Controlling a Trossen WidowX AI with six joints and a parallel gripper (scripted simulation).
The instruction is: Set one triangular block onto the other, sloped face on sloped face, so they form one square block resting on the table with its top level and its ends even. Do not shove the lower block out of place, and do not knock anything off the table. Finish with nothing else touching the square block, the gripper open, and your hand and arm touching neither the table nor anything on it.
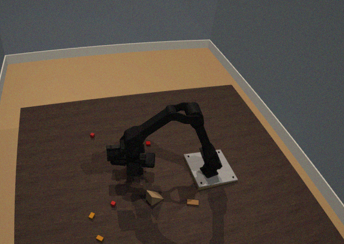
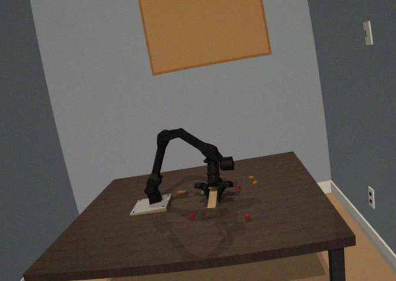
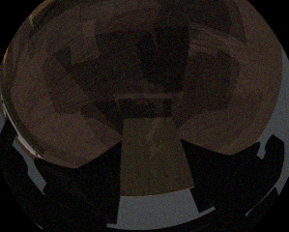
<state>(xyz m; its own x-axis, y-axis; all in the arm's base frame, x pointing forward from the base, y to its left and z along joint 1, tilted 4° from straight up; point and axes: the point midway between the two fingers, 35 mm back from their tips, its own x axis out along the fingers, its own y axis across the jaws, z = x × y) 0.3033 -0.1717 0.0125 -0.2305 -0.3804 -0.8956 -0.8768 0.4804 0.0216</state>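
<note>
My gripper [image 2: 213, 198] [image 3: 150, 143] is lowered around one light wooden triangular block [image 2: 212, 201] [image 3: 154, 161], and its fingers are shut on it. In the wrist view the fingers meet the block's left and right sides. The block appears to be at table level, and its long light face shows in the exterior view. The top view hides this block behind the gripper. The other triangular block [image 1: 153, 197] lies apart, in front of the gripper in the top view. In the exterior view it is mostly hidden behind the gripper.
An orange block [image 1: 192, 202] [image 2: 181, 192] lies near the white base plate [image 1: 190, 160] [image 2: 138, 208]. Two smaller orange blocks [image 1: 91, 215] [image 1: 99, 238] lie farther off. Red cubes [image 1: 148, 143] [image 1: 92, 135] [image 1: 113, 203] lie around the gripper on the dark table [image 1: 62, 120].
</note>
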